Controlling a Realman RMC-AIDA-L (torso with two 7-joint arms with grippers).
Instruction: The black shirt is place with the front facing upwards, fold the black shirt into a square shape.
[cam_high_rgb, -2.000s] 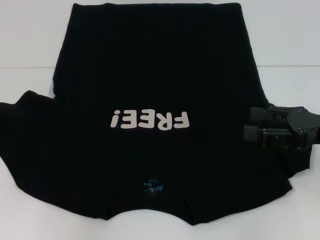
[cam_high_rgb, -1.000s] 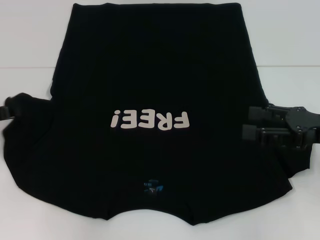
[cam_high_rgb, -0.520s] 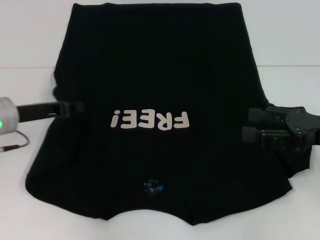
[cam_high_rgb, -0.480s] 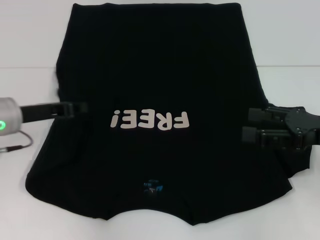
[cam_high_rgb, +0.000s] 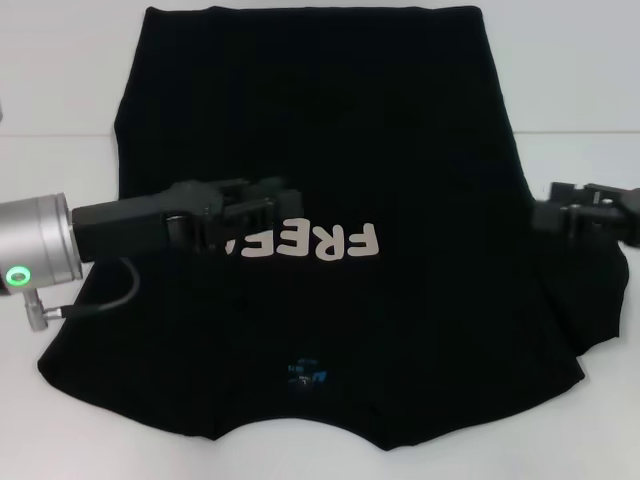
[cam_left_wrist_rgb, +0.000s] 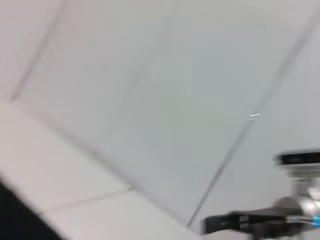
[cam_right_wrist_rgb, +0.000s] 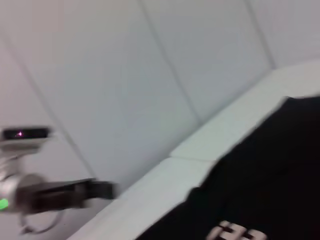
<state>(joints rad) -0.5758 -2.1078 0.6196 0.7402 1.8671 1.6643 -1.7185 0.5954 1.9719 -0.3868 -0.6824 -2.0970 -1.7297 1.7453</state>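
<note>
The black shirt (cam_high_rgb: 320, 240) lies front up on a white table (cam_high_rgb: 50, 80), filling most of the head view, collar toward the bottom edge and hem toward the top. Its cream "FREE!" lettering (cam_high_rgb: 335, 241) sits at the centre and reads upside down from here, with a small blue neck label (cam_high_rgb: 303, 372) below it.

The change is on the left. Two seconds ago the left sleeve lay spread out flat toward the left edge of the frame. Now it is gone from there, and the left end effector (cam_high_rgb: 262, 200) has swept in from the left edge to sit over the shirt's chest, hiding the last characters of the lettering. The sleeve appears to have been carried inward and folded over the body; the shirt's left edge now runs as a straighter slant. Whether the fingers are pinching cloth or have let go cannot be told, black on black.

On the right, the right end effector (cam_high_rgb: 560, 215) has pulled back toward the right edge of the frame, so less of it overlaps the shirt. Its fingers are open.

By my judgement the first side fold is nearly laid; the right side and the lengthwise folds remain.

The table is plain white with a faint seam across it. The wrist views show pale panelled walls behind.
</note>
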